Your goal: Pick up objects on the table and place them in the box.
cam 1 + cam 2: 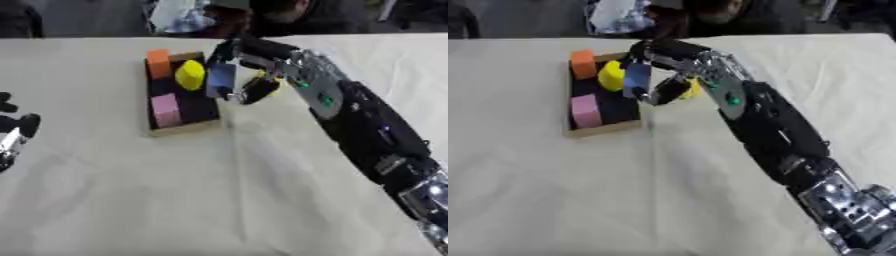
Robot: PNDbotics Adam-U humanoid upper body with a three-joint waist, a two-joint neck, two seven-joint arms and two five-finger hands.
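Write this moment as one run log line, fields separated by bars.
right robot hand: holds blue block at box edge | shallow wooden box: orange, yellow, pink blocks inside | left robot hand: idle

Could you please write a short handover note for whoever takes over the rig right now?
Right hand: over the box's right edge, fingers curled round a blue block; something yellow shows behind the hand.
Left hand: idle at the left edge of the table; fingers unclear.
Box: holds an orange block, a yellow piece and a pink block.
Done: three things in.
Left: release the blue block into the box, then check the yellow thing by the hand.
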